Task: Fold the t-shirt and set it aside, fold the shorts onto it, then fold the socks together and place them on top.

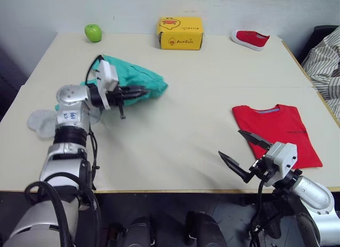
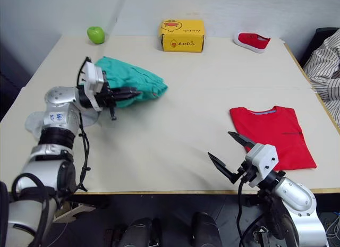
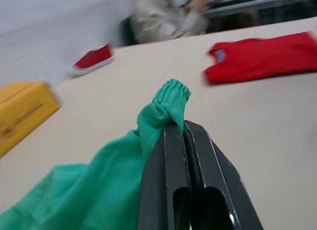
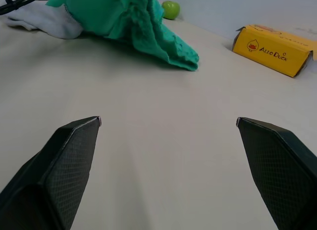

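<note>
1. A wide cream-coloured surface (image 1: 180, 114) is standing against a pale wall, with a seam running across its middle.
2. The plain bright red short-sleeved cloth t-shirt (image 1: 276, 133) is lying folded flat on the near right part of the surface, its collar pointing to the far side.
3. The teal-green cloth shorts (image 1: 133, 83) are being held up bunched by the left tool over the left half of the surface, toward the far side.
4. The left tool (image 1: 139, 92) is reaching in from the left with its two black fingers pressed together, pinching a fold of the shorts near the gathered waistband, as the left wrist view is showing.
5. The light grey ankle socks (image 1: 41, 122) are lying at the left edge of the surface, just beside the shorts and partly behind the left arm; in the right wrist view the grey cloth is touching the shorts.
6. The right tool (image 1: 245, 153) is hovering at the near edge of the surface, just left of the t-shirt, with its fingers spread wide and gripping nothing.
7. A green apple (image 1: 93, 32) is sitting at the far left, a yellow cardboard box with a duck print (image 1: 180, 33) at the far middle, and a small red shoe with a white sole (image 1: 250, 39) at the far right.
8. Striped cloth (image 1: 325, 61) is hanging beyond the right edge of the surface.
</note>
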`<state>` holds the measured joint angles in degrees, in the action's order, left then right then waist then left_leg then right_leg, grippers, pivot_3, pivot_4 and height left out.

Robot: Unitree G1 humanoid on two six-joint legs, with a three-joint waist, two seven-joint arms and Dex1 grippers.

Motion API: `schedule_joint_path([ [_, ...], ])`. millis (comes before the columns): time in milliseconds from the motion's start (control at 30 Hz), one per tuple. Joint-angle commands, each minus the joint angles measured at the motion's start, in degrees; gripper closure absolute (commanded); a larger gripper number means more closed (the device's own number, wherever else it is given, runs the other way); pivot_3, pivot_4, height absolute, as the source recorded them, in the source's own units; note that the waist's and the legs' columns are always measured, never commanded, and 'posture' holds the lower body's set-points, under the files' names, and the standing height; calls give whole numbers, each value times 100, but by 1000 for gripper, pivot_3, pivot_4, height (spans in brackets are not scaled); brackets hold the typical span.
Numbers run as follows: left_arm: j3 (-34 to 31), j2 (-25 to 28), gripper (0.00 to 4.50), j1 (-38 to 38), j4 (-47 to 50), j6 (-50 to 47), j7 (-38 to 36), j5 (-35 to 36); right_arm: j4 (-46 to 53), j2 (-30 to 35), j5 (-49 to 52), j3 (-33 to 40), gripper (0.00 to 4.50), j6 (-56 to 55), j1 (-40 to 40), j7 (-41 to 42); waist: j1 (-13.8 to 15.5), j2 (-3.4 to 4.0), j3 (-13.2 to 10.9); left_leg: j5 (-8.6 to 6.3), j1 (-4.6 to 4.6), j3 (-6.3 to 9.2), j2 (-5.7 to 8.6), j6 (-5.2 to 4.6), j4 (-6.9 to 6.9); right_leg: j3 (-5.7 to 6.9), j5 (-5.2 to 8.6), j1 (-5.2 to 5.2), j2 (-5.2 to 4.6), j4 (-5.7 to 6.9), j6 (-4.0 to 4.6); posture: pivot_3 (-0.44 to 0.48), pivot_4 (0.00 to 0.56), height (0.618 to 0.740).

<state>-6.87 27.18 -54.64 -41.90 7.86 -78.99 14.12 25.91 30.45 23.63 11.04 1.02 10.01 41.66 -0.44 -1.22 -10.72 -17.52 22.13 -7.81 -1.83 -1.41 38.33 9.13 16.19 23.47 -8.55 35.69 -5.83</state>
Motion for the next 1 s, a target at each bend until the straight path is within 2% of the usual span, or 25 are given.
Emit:
schedule_joint_path([
  [33,464,-168,4476,700,2090,-724,-135,490,-90,-3,0,44,0,-209,-86,80,6,0,0,0,0,0,-1,0,1,-1,0,0,0,0,0,0,150,740],
  [100,774,-300,4476,1222,3017,-1111,-29,618,-180,36,-37,108,0,-229,-119,70,24,0,0,-1,2,3,-15,-1,8,-4,0,-1,-3,4,0,0,150,740],
  [233,1453,-464,4476,1958,3538,-1168,405,92,-286,162,-96,190,0,-237,-66,172,52,2,1,-7,3,6,-21,-11,33,-5,0,-7,-8,9,1,0,150,740],
  [300,1648,-538,4102,2180,3680,-1213,584,15,-322,229,-131,198,0,-273,-46,253,47,2,1,-12,4,8,-26,-16,48,-5,0,-7,-9,-2,1,0,150,740],
  [400,1653,-498,3298,2444,3890,-1457,821,99,-312,268,-107,248,0,-220,-107,245,45,2,1,-16,6,9,-32,-18,54,-6,-1,-5,-10,-1,3,0,150,740],
  [567,915,135,1652,2573,3922,-1673,936,499,-194,481,77,179,0,97,-438,364,3,8,0,-22,3,6,-52,-6,56,-7,0,-2,1,1,13,0,150,740],
  [700,238,817,312,2848,3572,-1170,882,500,293,700,309,-552,0,998,-941,557,21,11,-2,-26,4,7,-60,-2,56,-3,3,-1,4,0,18,0,150,740],
  [833,-168,1394,312,3060,2869,-441,969,268,489,666,-181,-1856,0,1879,-1632,508,14,12,-2,-33,6,6,-73,5,62,-1,7,5,7,1,29,0,150,740],
  [900,-95,1464,312,3128,2727,-110,1049,86,217,449,-868,-2432,0,1799,-1974,222,37,13,-3,-38,8,5,-74,6,64,1,9,9,7,3,31,0,150,740],
  [1000,88,1444,312,3163,2518,440,1222,-287,-168,210,-1525,-2911,0,1769,-2245,-67,96,13,-3,-49,17,7,-60,-6,75,4,8,11,-1,10,30,0,150,740],
])
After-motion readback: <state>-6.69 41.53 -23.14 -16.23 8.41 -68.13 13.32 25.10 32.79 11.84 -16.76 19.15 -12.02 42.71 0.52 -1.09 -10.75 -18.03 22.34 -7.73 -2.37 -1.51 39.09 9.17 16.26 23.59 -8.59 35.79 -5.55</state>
